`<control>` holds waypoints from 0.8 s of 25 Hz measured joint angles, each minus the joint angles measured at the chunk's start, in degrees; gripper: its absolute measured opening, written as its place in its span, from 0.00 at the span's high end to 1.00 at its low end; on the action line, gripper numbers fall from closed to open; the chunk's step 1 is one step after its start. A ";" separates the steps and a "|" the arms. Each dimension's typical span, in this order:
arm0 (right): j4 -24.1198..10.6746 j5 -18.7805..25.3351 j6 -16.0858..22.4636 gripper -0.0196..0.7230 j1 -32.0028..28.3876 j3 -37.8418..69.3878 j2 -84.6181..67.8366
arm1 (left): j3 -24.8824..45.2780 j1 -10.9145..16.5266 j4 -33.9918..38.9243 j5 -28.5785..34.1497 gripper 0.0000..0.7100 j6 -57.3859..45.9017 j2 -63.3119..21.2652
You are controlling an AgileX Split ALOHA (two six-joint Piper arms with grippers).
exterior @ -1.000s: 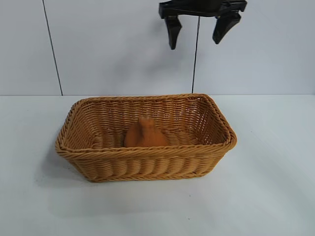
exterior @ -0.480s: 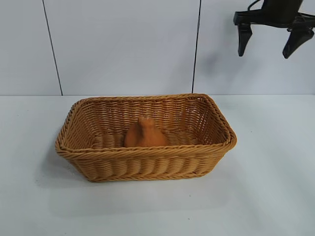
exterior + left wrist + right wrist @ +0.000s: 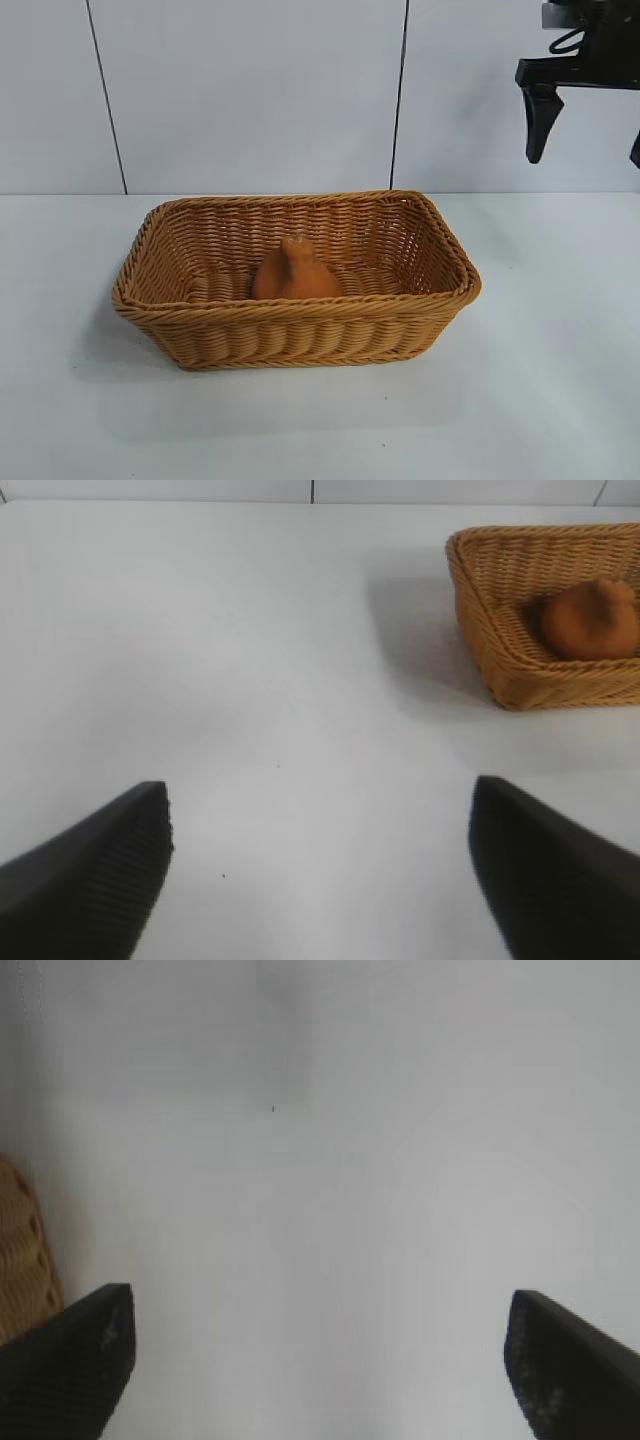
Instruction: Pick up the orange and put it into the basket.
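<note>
The orange (image 3: 294, 272), dull brownish with a knob on top, lies inside the tan wicker basket (image 3: 300, 340) in the middle of the white table. High above the table at the far right hangs my right gripper (image 3: 585, 158), open and holding nothing, well clear of the basket. The right wrist view shows its open jaws (image 3: 320, 1310) over bare table, with a corner of the basket (image 3: 20, 1250) at the edge. My left gripper (image 3: 320, 810) is open and empty above bare table, with the basket (image 3: 500, 650) and orange (image 3: 590, 618) some way off.
A white table (image 3: 540, 380) extends all round the basket. Behind it stands a pale panelled wall (image 3: 250, 90) with dark vertical seams. Nothing else stands on the table.
My right gripper has swung from above the basket's back edge to the far right and dropped slightly, staying open. The orange and basket have not moved.
</note>
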 joint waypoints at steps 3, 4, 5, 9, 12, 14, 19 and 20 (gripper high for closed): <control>0.33 0.00 -0.57 0.04 0.00 9.35 -7.08 | 0.00 0.00 0.00 0.00 0.18 0.00 0.00; 0.31 0.00 -0.71 0.04 0.00 12.02 -9.93 | 0.00 0.00 0.00 0.00 0.18 0.00 0.00; 0.34 0.00 -0.84 0.04 0.00 15.27 -12.41 | 0.00 0.00 0.00 0.00 0.18 0.00 0.00; 0.45 0.00 -1.00 0.04 0.00 27.41 -24.82 | 0.00 0.00 0.00 0.00 0.18 0.00 0.00; 0.59 0.00 -1.00 0.04 0.00 35.94 -34.06 | 0.00 0.00 0.00 0.00 0.18 0.00 0.00; 0.59 -0.20 -1.00 0.04 0.00 42.00 -40.19 | 0.00 0.00 0.00 0.00 0.18 0.00 0.00; 0.84 -5.47 -1.00 0.04 0.00 56.55 -54.48 | 0.00 0.00 0.00 0.00 0.18 0.00 0.00; 0.89 -6.23 -1.00 0.04 0.00 59.42 -57.59 | 0.00 0.00 0.00 0.00 0.18 0.00 0.00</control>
